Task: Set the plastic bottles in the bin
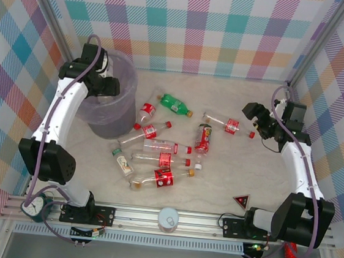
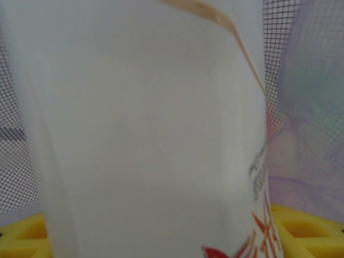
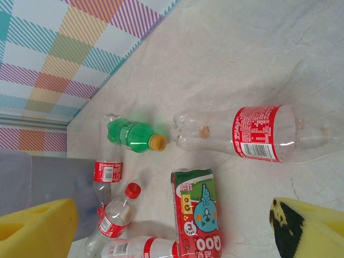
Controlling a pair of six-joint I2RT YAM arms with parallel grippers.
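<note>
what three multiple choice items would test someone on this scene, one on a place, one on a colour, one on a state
1. Where does the bin stand on the table?
A. far left
B. near right corner
C. dead centre

2. What colour is the green bottle's cap?
A. blue
B. yellow-orange
C. white

3. How is the right gripper?
A. shut on a cap
B. shut on the bin's rim
C. open, holding nothing

Answers:
1 A, the top view shows the bin at the table's far left.
2 B, the right wrist view shows the cap yellow-orange.
3 C, its yellow fingers stand wide apart above the table with nothing gripped between them.
</note>
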